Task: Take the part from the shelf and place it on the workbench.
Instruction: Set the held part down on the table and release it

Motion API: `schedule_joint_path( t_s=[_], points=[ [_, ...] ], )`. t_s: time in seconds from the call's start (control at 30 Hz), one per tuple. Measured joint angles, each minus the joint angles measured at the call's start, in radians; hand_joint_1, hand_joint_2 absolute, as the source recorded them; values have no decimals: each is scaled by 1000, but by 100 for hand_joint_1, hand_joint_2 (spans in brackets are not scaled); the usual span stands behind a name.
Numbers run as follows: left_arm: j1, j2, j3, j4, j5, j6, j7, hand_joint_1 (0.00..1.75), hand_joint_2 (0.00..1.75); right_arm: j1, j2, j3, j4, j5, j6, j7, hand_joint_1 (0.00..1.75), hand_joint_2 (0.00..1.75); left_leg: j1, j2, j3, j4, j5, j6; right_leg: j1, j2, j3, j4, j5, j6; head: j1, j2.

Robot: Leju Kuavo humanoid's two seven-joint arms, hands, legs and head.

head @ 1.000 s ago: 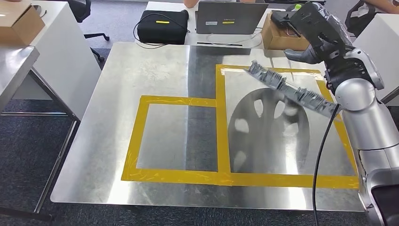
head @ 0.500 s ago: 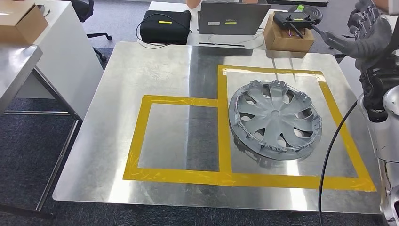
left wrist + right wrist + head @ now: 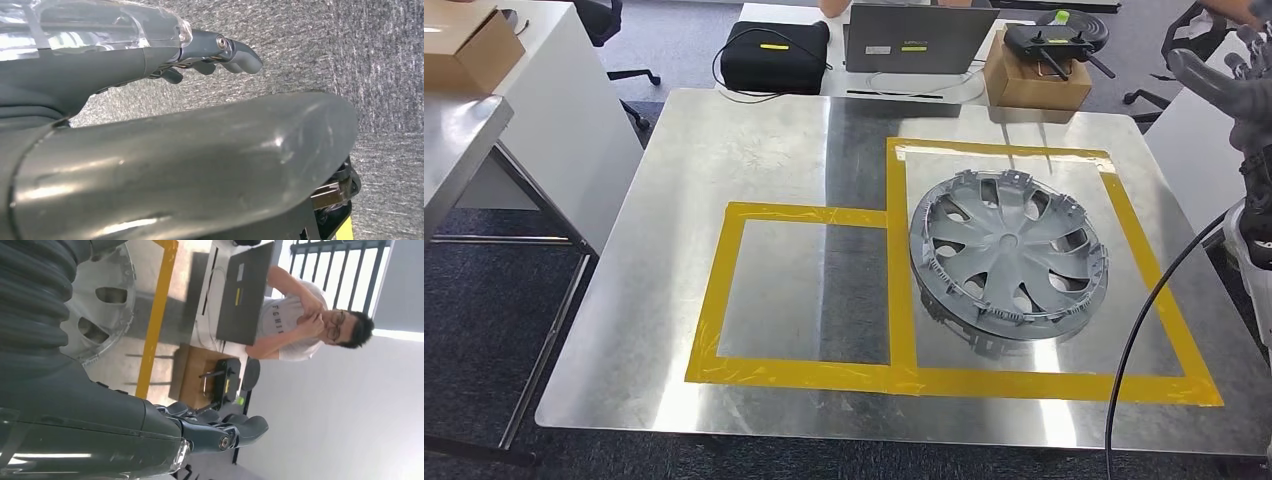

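A grey wheel cover, the part [image 3: 1009, 262], is lying face down on my shiny metal table [image 3: 724, 160], sitting inside the larger of two squares marked in yellow tape [image 3: 894, 250]. It is resting within the tape lines, with its near-left rim just beside the strip that divides the two squares, which I take to be the marked drop zone for this job. The smaller taped square beside it is holding nothing.

My right robot hand [image 3: 1229, 85] is hovering off the far right edge of the table, well apart from the part and gripping nothing. Its fingers are looking loosely spread rather than clenched, though the edge of the head view is cutting them off, so I am hedging on that. In the right wrist view, the same robot hand [image 3: 215, 432] is pointing out past the table toward a cardboard box [image 3: 192, 372] and a person sitting behind a laptop [image 3: 245, 295].

My left robot hand [image 3: 215, 52] is hanging over grey carpet, fingers slightly curled around nothing, idle because this placement needs only one arm.

Judging from how things are lying, the placing appears to be done
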Motion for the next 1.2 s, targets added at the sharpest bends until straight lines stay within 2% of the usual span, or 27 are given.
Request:
schedule_joint_path(
  t_s=[0.17, 0.27, 0.37, 0.47, 0.53, 0.6, 0.67, 0.73, 0.87, 1.1, 1.2],
  points=[
    [0, 0, 0, 0, -1, -3, 1, 0, 0, 78, -47, -60, -31, 34, -84, 0, 0, 175, 1, -7, 1, 0, 0, 0, 0, -2, -1, -2, 0, 1, -1, 0],
    [1, -4, 0, 0, 3, -3, 11, 0, 0, 222, -82, -158, -37, 114, -159, -11, 0, 175, 2, -24, 4, 0, 0, 0, 1, -13, 5, -6, -3, 3, -2, 0],
    [5, -8, 0, 0, 14, -3, 28, 0, 0, 410, -99, -318, -28, 149, -170, -56, 0, 175, 2, -42, 5, 0, 0, 0, 0, -26, 11, -10, -5, 7, -1, 0],
    [12, -9, 0, 1, 24, -3, 44, 0, 0, 564, -89, -500, -3, 178, -144, -101, 0, 175, 2, -53, 5, 0, 0, 0, -1, -34, 14, -13, -7, 9, -1, 0],
    [17, -10, 0, 1, 32, -2, 55, 0, 0, 636, -70, -624, 20, 211, -153, -109, 0, 175, 1, -57, 5, 0, 0, 0, -2, -37, 15, -13, -8, 11, -1, 0],
    [20, -10, 1, 1, 41, 0, 61, 0, 0, 680, -43, -734, 49, 240, -215, -116, 0, 175, 1, -57, 5, -1, 0, 0, -3, -37, 16, -14, -9, 12, -1, 0],
    [21, -11, 1, 1, 51, 4, 63, 0, 0, 701, -11, -823, 83, 269, -320, -136, 0, 175, 1, -54, 5, -1, 0, 0, -3, -35, 16, -14, -9, 12, 0, 0],
    [21, -12, 2, 0, 60, 8, 61, 0, 0, 699, 23, -896, 121, 328, -386, -169, 0, 175, 0, -47, 6, -2, -1, 1, -4, -30, 15, -14, -9, 12, 0, 0],
    [21, -16, 3, 0, 74, 15, 56, 0, 0, 660, 103, -1024, 181, 471, -395, -230, 0, 175, -1, -34, 10, -3, -2, 2, -4, -18, 15, -14, -8, 13, -1, 0],
    [20, -19, 3, 0, 80, 20, 55, 0, 0, 610, 212, -1184, 254, 563, -395, -247, 0, 175, -2, -18, 13, -5, -2, 2, -5, -10, 15, -14, -6, 13, -1, 0],
    [20, -20, 4, 0, 87, 23, 56, 0, 0, 579, 258, -1247, 294, 599, -395, -294, 0, 175, -2, -12, 15, -6, -3, 3, -4, -5, 15, -14, -5, 12, -1, 0]
  ],
)
